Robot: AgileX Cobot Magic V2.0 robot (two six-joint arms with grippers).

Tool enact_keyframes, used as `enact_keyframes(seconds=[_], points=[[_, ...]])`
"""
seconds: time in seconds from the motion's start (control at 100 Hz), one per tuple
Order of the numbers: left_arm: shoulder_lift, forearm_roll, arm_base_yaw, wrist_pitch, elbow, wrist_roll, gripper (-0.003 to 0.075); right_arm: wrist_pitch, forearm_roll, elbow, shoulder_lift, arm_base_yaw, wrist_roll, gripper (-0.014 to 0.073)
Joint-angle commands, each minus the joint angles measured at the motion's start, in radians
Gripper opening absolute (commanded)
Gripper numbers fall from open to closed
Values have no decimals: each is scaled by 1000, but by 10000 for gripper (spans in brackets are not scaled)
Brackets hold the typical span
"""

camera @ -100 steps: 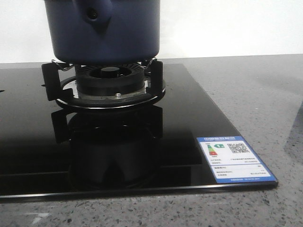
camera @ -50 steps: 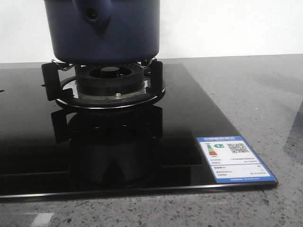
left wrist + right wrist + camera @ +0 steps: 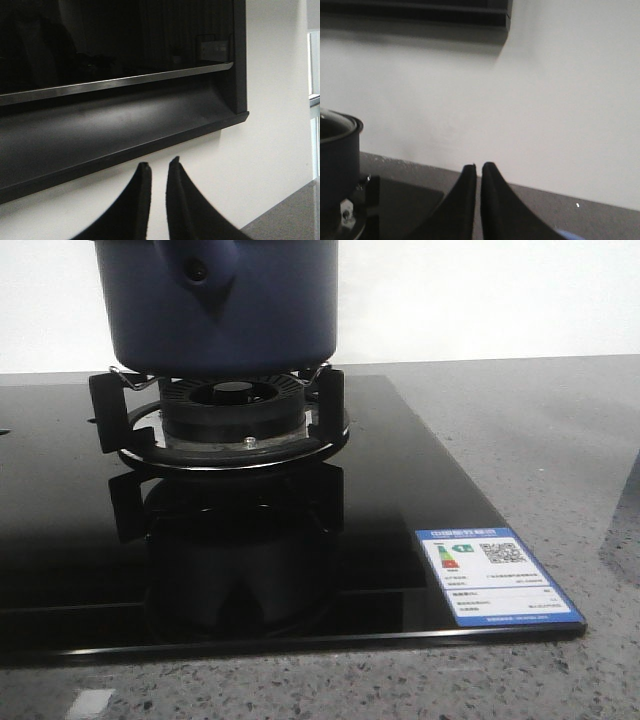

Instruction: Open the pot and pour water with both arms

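Pot (image 3: pixel 225 315) on burner (image 3: pixel 232 410), lidded.

Object: the pot (image 3: pixel 225 310), large, round, dark navy blue, with smooth matte sides.
Handle lug: same colour, tapered, pierced by a round hole.
Pose: sat upright.
Lid: glass, in place.
Position: well aside from the right fingertips (image 3: pixel 470 172).

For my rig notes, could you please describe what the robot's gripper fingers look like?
Only the fingertips show. The left gripper and right gripper each have two matte black fingers that curve and taper to narrow tips. No cables, markings or arm links are visible.
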Motion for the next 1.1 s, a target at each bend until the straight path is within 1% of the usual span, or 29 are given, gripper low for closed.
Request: enact_keyframes(seconds=[0.0,0.03,0.05,0.08,0.09,0.15,0.2,0.24,0.36,0.45,0.53,0.61,0.74,0.83,0.95,1.09], points=[[-37,14,7,-52,-32,-63,-20,112,8,-146,-4,30,86,-48],[-42,36,7,-74,-32,-90,-20,228,8,-204,-4,42,134,-48],[-47,52,9,-93,-32,-109,-20,277,8,-227,-4,47,153,-48],[-58,78,9,-120,-32,-135,-20,401,8,-276,-4,57,186,-48],[-59,85,9,-136,-32,-148,-20,449,8,-299,-4,61,192,-48],[-81,155,9,-197,-32,-185,-20,608,8,-390,-2,76,192,-49],[-103,215,9,-241,-32,-217,-20,694,8,-458,-2,85,192,-49],[-122,258,9,-270,-25,-235,-20,724,8,-506,-2,87,192,-49],[-206,298,9,-324,36,-235,-20,692,11,-573,-23,89,192,-50],[-291,298,-1,-384,121,-235,-20,685,11,-562,-57,89,192,-50],[-378,298,-18,-452,234,-229,-20,686,11,-520,-106,89,192,-50],[-487,298,-33,-477,354,-227,-20,668,11,-430,-174,89,192,-50],[-672,290,-40,-507,578,-227,-20,576,2,-236,-330,89,192,-50],[-822,275,-40,-543,729,-227,-20,581,2,-97,-431,89,192,-50],[-971,228,-40,-558,870,-227,-20,604,2,55,-556,89,192,-50],[-1064,222,-40,-551,953,-227,-20,620,2,149,-642,89,192,-50]])
